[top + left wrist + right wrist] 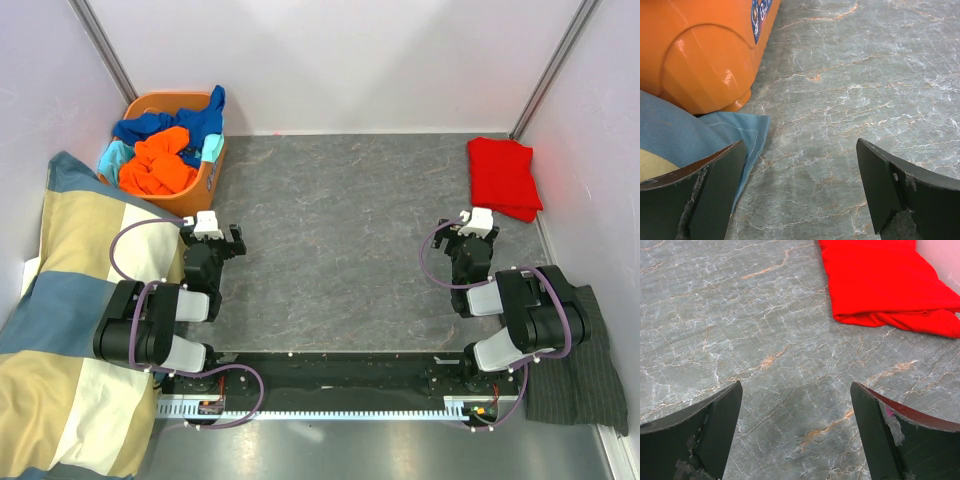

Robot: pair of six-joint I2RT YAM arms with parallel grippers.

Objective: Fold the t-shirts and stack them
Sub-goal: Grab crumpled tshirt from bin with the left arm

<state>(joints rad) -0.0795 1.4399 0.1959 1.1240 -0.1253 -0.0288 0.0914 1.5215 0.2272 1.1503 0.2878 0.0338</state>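
red shirt (503,177): folded flat on the table (340,230) at its far right, close to the right wall; the folded edge faces the near side
orange shirt (158,165): crumpled on top of the heap in the basket (207,183), at the table's far left
blue shirt (175,122): bunched at the back of the basket, with 1 part hanging over the far rim
turquoise shirt (113,156): only bits show, at the left side and the right rim of the basket, under the other 2
basket: orange plastic with a printed label on its wall; its near side meets the blanket (70,300)
left gripper (800,165): jaws wide apart with nothing between them, low over bare table, just beside the basket's near corner and a blue corner of the blanket
right gripper (796,400): jaws wide apart with nothing between them, low over bare table; the red shirt lies ahead and to its right, apart from it
table: grey marbled top with rust-coloured veins
blanket: blue, cream and yellow checks, heaped along the left edge beside the left arm; 1 corner lies flat on the table at the foot of the basket
cloth (580,370): dark grey pinstripe, lying at the near right beside the right arm
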